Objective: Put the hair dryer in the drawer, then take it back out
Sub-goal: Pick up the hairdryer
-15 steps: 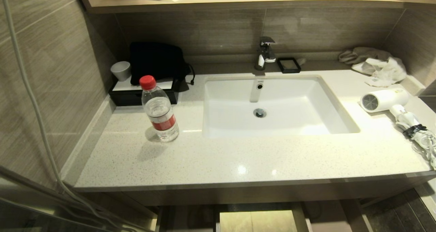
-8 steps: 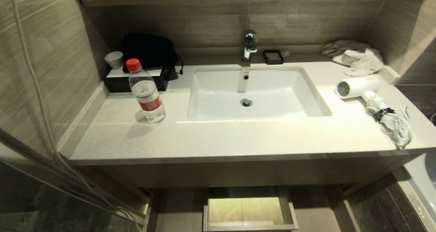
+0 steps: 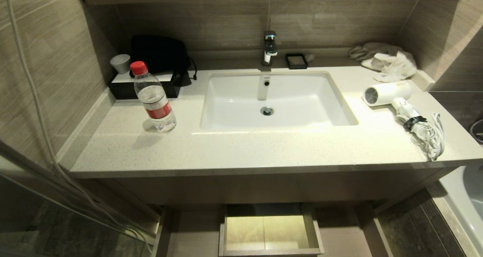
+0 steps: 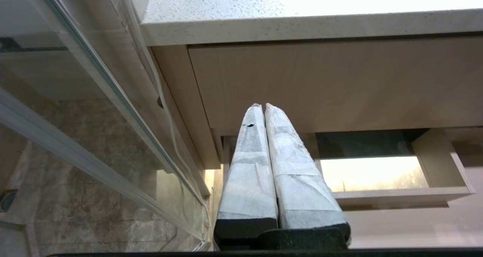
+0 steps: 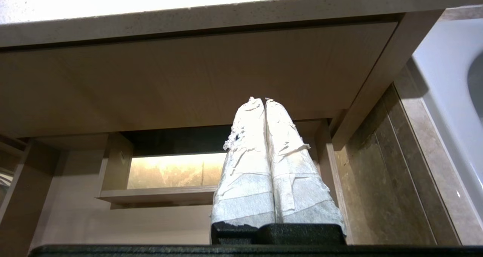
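Both hands hang low in front of the vanity, below the desk (image 3: 241,151) edge: left hand (image 4: 261,106) and right hand (image 5: 260,100) each clenched on nothing. Under the desk the drawer (image 3: 269,251) stands pulled out. At the desk's right end, well clear of the sink (image 3: 339,113), lies the hair dryer (image 3: 388,93): a white barrel with a grey mesh grille facing the basin, handle trailing toward the bundled cord (image 3: 428,134). It looks light, rigid and smooth, so probably slippery; the handle seems the surest grip, though the loose cord may drag

Glossy speckled stone countertop (image 3: 241,151), wood-grain drawer (image 3: 196,230)
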Robot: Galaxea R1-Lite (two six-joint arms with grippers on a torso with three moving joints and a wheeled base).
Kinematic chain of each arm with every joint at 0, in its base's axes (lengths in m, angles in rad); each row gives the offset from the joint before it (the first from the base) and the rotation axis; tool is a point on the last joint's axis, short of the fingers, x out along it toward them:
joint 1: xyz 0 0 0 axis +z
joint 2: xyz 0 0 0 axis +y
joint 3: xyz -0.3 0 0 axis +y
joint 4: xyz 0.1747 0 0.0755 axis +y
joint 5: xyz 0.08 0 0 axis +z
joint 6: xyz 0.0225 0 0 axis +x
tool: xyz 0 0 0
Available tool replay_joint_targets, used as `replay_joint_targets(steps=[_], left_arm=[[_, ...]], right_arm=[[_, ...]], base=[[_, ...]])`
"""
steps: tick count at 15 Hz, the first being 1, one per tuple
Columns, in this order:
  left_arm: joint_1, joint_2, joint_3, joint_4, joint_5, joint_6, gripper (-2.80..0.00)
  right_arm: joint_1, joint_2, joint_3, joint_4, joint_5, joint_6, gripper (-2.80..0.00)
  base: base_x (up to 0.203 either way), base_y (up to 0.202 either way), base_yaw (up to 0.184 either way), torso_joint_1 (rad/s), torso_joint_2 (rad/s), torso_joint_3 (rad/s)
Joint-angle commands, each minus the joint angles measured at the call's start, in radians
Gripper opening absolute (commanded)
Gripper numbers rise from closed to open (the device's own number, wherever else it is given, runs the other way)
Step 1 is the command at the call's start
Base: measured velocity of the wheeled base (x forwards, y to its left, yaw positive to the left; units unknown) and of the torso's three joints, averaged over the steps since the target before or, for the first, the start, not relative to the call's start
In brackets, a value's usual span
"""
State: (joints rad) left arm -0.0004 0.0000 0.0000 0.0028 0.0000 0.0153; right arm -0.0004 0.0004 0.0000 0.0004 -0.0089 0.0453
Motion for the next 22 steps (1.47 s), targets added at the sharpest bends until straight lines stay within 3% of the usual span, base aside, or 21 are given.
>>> replay_joint_targets(steps=[1,17,22], left_arm=[[0.0,0.0,0.0,0.0,0.0,-0.002,-2.8],[0.0,0.0,0.0,0.0,0.0,-0.002,-2.8],[0.0,0.0,0.0,0.0,0.0,-0.002,-2.8]], right_arm=[[0.0,0.001,0.002,0.0,0.0,0.001,-2.8],[0.0,0.001,0.002,0.001,0.0,-0.001,-2.8],[0.0,0.0,0.002,0.003,0.004,-0.048,-2.8]], base=[[0.0,0.0,0.0,0.0,0.0,0.0],[0.0,0.0,0.0,0.0,0.0,0.0],[0.0,0.0,0.0,0.0,0.0,0.0]])
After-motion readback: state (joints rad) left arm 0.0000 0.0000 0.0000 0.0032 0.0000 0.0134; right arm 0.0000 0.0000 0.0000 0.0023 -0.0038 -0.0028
